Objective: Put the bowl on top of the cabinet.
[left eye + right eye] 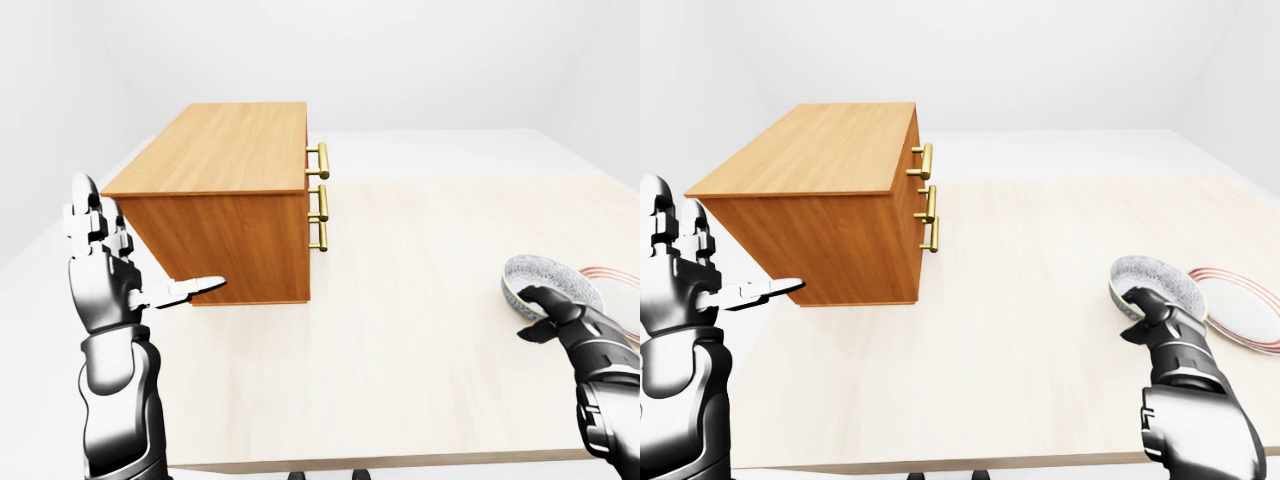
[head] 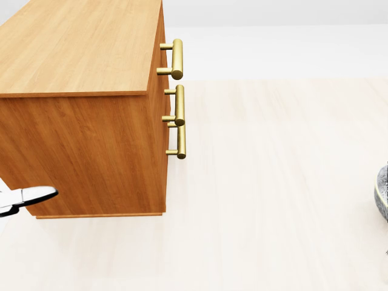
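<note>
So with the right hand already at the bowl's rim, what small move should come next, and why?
Probably close the right robot hand firmly on the bowl's near rim before lifting. Its fingers sit at that rim, but a closed grip cannot be confirmed, and the bowl still rests on the table, far right of the cabinet. The left robot hand stands open, idle.

My left hand (image 1: 112, 270) raised open beside the cabinet (image 1: 225, 200) on the table (image 1: 420, 380), thumb pointing at its side, my right hand (image 1: 560, 315) gripping the bowl (image 1: 550, 282) rim, plate (image 1: 610, 285) just to the right
</note>
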